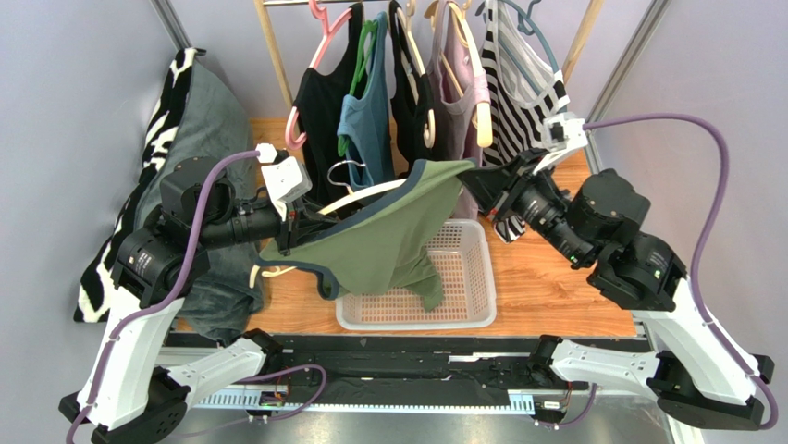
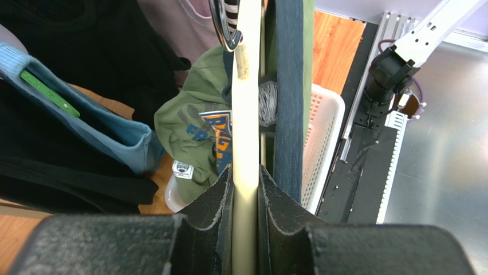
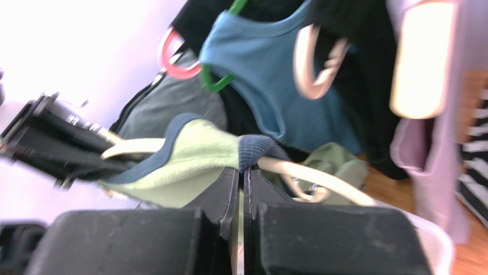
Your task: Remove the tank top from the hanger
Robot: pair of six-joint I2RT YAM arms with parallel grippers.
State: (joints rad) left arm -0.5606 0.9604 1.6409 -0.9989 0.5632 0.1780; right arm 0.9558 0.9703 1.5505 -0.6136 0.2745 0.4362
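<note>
Though half-hidden, lettering [image 2: 215,129] on tank top [image 2: 189,91]

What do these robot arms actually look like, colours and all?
The left arm and right arm match: white lower segments, chunky black joints, and a purple cable looping alongside. Each ends in two flat black fingers.

The wooden surface [image 1: 546,277] carries a white basket [image 1: 474,277] near its front edge, about central. At its left side lies a grey cloth heap [image 1: 211,116], against a black-and-white patterned cushion [image 1: 159,125].
</note>
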